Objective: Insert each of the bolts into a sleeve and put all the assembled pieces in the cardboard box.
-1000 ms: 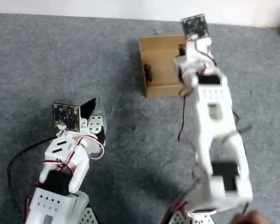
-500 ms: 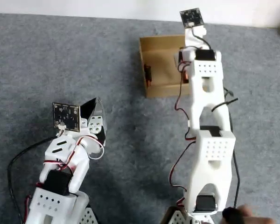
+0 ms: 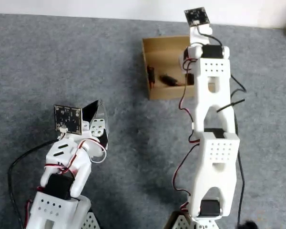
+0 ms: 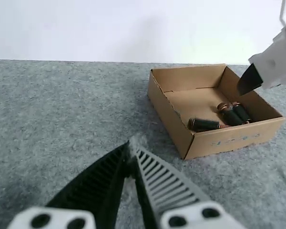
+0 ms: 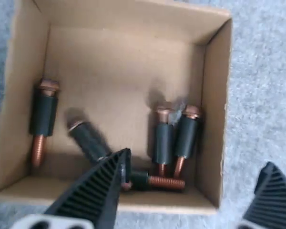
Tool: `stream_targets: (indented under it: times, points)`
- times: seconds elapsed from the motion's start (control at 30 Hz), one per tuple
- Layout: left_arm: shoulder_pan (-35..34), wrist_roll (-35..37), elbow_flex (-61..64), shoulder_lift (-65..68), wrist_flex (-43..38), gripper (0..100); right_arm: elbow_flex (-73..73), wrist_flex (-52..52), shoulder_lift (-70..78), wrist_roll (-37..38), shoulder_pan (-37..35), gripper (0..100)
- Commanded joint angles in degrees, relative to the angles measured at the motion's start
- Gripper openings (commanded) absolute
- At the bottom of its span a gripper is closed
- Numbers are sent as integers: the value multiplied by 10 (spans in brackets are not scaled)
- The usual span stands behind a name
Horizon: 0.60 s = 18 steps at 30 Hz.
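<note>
The right fingers (image 5: 100, 191) are hanging spread wide, gripping nothing, over the cardboard box (image 5: 133, 14); the assembled pieces (image 5: 163, 138) are lying on its floor below them (one blurred). The left fingers (image 4: 105, 176) are sitting pressed together over the bench (image 4: 62, 105).

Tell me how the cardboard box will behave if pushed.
It likely slides rather than tips: the cardboard box is low and wide. Its thin walls may flex. The sleeved bolts lying loose inside could roll.
</note>
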Motion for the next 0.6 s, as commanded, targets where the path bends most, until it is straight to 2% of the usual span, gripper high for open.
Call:
stream_targets:
  times: [0.0,0.33,0.43,0.57]
  points:
    - [-4,-11,-3,0,-14,10,-69,54,-52,4,3,375]
    - [-3,-33,0,0,-15,11,-304,263,-87,4,-44,375]
    - [-3,-35,3,0,-15,11,-375,263,-104,-33,-35,375]
    - [-3,-35,27,0,-60,11,-364,263,-179,-77,-16,375]
